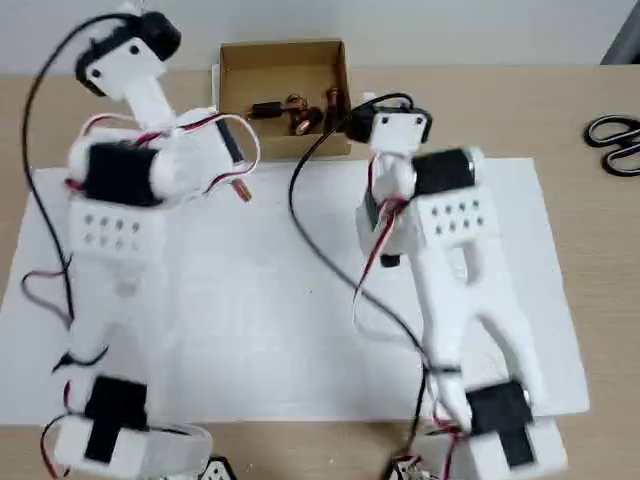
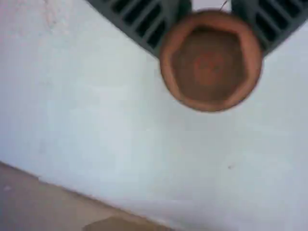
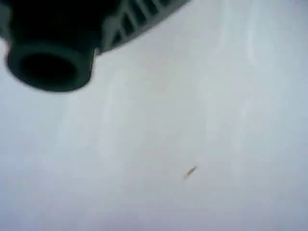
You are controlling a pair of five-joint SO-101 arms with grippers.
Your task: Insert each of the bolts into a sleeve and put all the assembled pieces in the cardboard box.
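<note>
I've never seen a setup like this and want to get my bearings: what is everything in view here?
Brown cardboard box: one, tan, far side of the table.
Assembled copper-and-black pieces: several, count unclear, inside the box.
Copper hex-headed bolt: one, in the left gripper.
Black cylindrical sleeve: one, in the right gripper.
White paper sheet: one, under both arms.
Black-handled scissors: one pair, table's right edge.
Wooden table: one, light brown.
White robot arms: two; left gripper, right gripper.

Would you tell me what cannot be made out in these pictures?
High view: the pieces in the cardboard box are too small and blurred to count.
Left wrist view: the bolt faces head-on, hiding its shank.
Right wrist view: the sleeve is blurred, its length hidden end-on.
</note>
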